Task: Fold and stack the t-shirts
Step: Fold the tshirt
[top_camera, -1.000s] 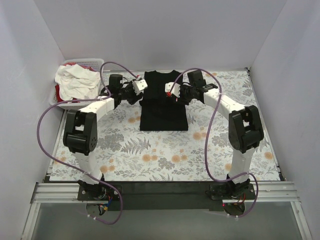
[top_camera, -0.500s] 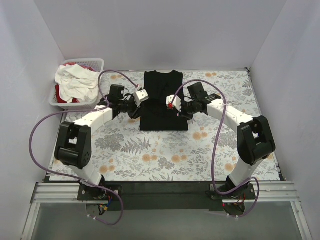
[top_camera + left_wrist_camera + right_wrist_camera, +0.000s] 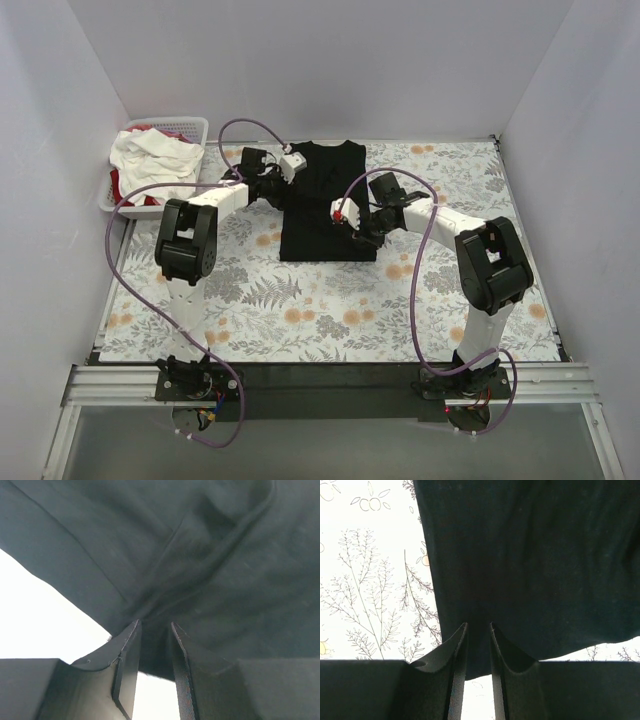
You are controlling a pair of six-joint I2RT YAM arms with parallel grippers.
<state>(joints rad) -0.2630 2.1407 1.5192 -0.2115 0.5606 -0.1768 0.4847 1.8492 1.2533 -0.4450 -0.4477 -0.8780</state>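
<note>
The floral-printed table (image 3: pixel 330 300) carried a black short-sleeved fabric t-shirt (image 3: pixel 322 228), folded into a narrow upright strip at the far centre. A white slotted plastic basket (image 3: pixel 190 124) stood in the far left corner, heaped with crumpled white and red fabric shirts (image 3: pixel 150 158). The left gripper (image 3: pixel 155 625) was over a bunched fold at the black shirt's left edge. The right gripper (image 3: pixel 477 626) hovered over the cloth near its right near corner, with little gap between the fingers.
</note>
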